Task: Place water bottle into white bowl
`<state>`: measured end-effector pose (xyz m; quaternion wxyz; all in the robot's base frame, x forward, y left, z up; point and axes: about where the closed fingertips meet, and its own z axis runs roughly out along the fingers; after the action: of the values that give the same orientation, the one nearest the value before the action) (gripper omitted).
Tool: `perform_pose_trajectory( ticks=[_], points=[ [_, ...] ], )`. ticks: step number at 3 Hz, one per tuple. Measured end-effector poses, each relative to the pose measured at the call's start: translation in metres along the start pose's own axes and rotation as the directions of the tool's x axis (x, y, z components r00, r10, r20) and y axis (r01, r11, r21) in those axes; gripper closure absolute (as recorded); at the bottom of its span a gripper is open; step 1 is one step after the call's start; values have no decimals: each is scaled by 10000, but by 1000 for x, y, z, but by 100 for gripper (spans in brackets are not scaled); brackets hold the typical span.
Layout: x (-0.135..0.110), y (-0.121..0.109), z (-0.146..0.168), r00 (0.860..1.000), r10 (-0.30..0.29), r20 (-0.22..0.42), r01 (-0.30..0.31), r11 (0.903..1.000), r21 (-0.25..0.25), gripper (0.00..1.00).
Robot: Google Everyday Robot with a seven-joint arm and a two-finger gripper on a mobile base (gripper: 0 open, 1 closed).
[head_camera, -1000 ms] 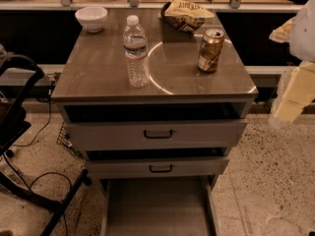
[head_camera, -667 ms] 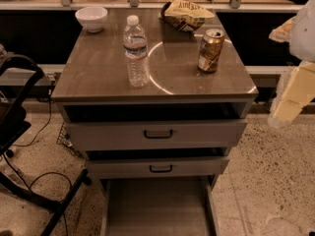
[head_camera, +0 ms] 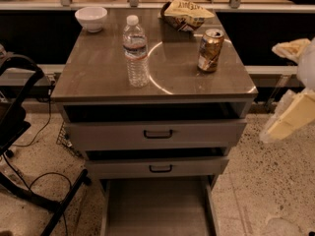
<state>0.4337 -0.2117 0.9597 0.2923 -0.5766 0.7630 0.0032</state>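
The water bottle [head_camera: 136, 51], clear and ribbed with a white cap and a pale label band, stands upright near the middle of the cabinet top [head_camera: 98, 77]. The white bowl [head_camera: 91, 18] sits at the far left corner of the top, apart from the bottle. My gripper [head_camera: 297, 85] is at the right edge of the view, off to the right of the cabinet and well away from both. Its two pale fingers [head_camera: 286, 123] stand wide apart with nothing between them.
A gold-brown drink can [head_camera: 210, 50] stands on the right side of the top. A crumpled snack bag [head_camera: 186, 13] lies at the far edge. Two drawers [head_camera: 157, 133] sit slightly open below. A black frame with cables [head_camera: 19, 132] stands at the left on the floor.
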Motion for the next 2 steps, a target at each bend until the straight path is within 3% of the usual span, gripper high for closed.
perform_pose_trajectory(
  ticks=[1,2],
  points=[
    [12,-8,31,9783,679,1958,-775,9961,417,0],
    [-27,-52,39,8427,1231,5242,-2259,9645,1367,0]
  ],
)
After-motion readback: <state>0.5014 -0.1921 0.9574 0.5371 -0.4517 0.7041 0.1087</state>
